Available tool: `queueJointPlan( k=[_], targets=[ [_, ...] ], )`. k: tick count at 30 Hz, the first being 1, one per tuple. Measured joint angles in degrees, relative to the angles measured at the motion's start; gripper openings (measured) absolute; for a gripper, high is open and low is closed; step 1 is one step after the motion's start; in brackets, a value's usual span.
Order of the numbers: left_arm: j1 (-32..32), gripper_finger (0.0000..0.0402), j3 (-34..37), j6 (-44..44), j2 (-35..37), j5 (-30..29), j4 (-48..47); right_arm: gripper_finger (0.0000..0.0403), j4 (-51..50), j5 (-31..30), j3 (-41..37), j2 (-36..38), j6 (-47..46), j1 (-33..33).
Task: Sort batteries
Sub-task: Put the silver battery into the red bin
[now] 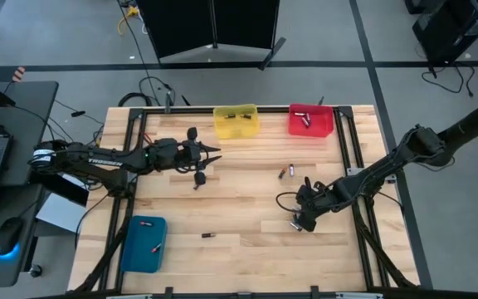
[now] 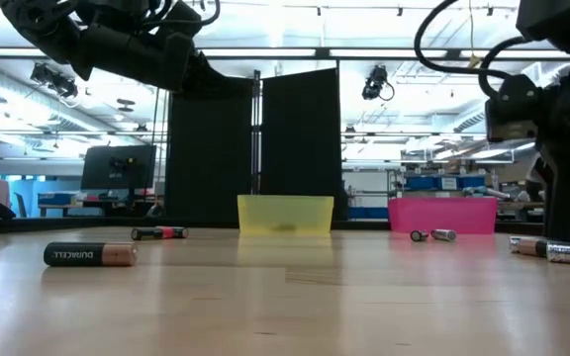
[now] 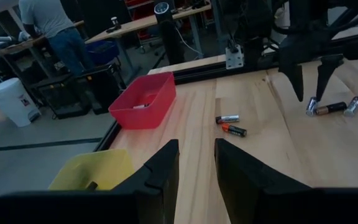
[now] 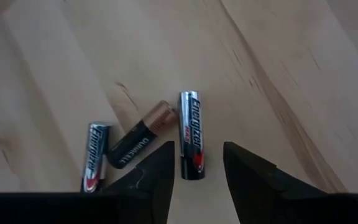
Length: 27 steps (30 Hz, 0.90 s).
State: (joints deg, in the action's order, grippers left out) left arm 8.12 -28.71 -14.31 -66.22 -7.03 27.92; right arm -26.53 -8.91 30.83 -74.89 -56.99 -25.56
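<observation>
Silver battery (image 4: 192,135) lies just ahead of your right hand (image 4: 197,163), whose fingers stand apart and empty; lower straight so they straddle it, clear of the copper-topped battery (image 4: 138,138) beside.

Yellow bin (image 1: 236,121), red bin (image 1: 311,122), blue bin (image 1: 143,243) on table (image 1: 247,208).

The right gripper (image 4: 197,163) is low over the table with fingers apart; the left gripper (image 3: 196,163) waits higher, fingers slightly apart.
</observation>
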Motion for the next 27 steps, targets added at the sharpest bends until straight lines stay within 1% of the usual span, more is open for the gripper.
queueJointPlan(
  k=[9, 19, 23, 27],
  targets=[
    [0.00, 0.0110, 0.00, 0.07, 0.00, 0.00, 0.00, 0.0147, 0.35, -0.23, -1.39, -0.02, 0.42, 0.00],
    [0.00, 0.0110, 0.00, 0.13, 0.00, -0.02, -0.13, 0.0144, 0.20, -1.22, -1.00, -4.57, 3.07, -0.02],
    [0.00, 0.0110, 0.00, 0.13, 0.00, -0.02, -0.50, 0.0121, 0.08, -1.33, -1.14, -4.28, 3.16, 0.09],
    [0.00, 0.0110, 0.00, 0.13, 0.00, -0.04, -0.50, 0.0073, 0.02, -1.16, -1.27, -3.20, 2.75, 0.60]
  ],
)
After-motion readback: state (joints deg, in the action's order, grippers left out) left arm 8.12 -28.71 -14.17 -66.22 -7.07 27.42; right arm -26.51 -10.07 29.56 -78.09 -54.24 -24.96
